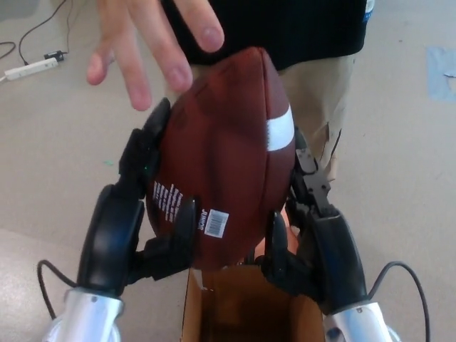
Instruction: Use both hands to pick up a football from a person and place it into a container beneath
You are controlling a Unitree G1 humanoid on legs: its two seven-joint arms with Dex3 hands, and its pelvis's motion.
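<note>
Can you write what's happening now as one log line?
left hand: on ball | right hand: on ball | person's hand: off | box: below

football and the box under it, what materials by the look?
Football: brown pebbled leather or synthetic, matte, with a white painted stripe and stuck-on barcode label; which one is unclear. Box: plain brown corrugated cardboard, judging by its raw cut edges and open flaps.

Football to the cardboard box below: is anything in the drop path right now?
Nothing visible blocks it. The football is clamped between the left hand and right hand, directly above the open cardboard box. The person's hand is above the ball, off it, not in the path.
</note>
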